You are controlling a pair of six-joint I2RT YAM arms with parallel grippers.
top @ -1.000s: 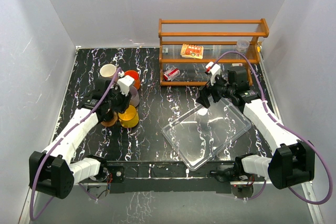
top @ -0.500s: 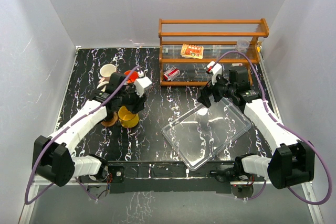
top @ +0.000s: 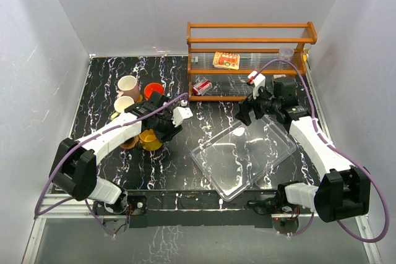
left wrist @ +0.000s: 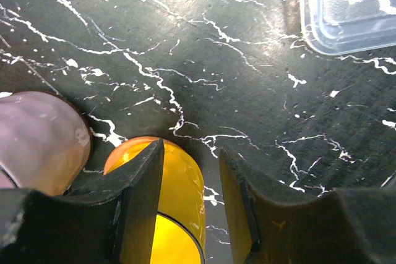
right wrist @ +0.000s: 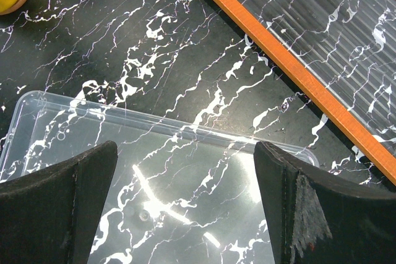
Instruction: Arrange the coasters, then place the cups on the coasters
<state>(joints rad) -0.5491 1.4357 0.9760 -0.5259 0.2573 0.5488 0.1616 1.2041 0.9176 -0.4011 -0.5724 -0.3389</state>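
The left end effector (left wrist: 192,149) is down at the yellow cup (left wrist: 182,196), which stands upright on an orange-brown coaster (left wrist: 127,149) on the left part of the black, white-veined surface (top: 176,162). Its jaws stand at a narrow gap. One finger overlaps the cup's mouth and the other sits outside the wall. A thin strip of dark surface shows between that outer finger and the cup, so the cup is not clamped. Whether the overlapping finger touches the cup cannot be told. Just beside the yellow cup, in the left wrist view, stands the mauve cup (left wrist: 37,140), also upright. Further back on the left, three more cups are grouped close together: a pale one (top: 128,85), an orange-red one (top: 153,89) and a pale olive-cream one (top: 124,104). The right end effector (right wrist: 185,153) hangs with its jaws wide and nothing between them. It is above the far edge of the clear plastic tray (top: 272,146), which lies flat on the right part of the surface. Behind the tray stands a wooden rack (top: 250,26), whose lowest rail (right wrist: 297,66) crosses the right wrist view.
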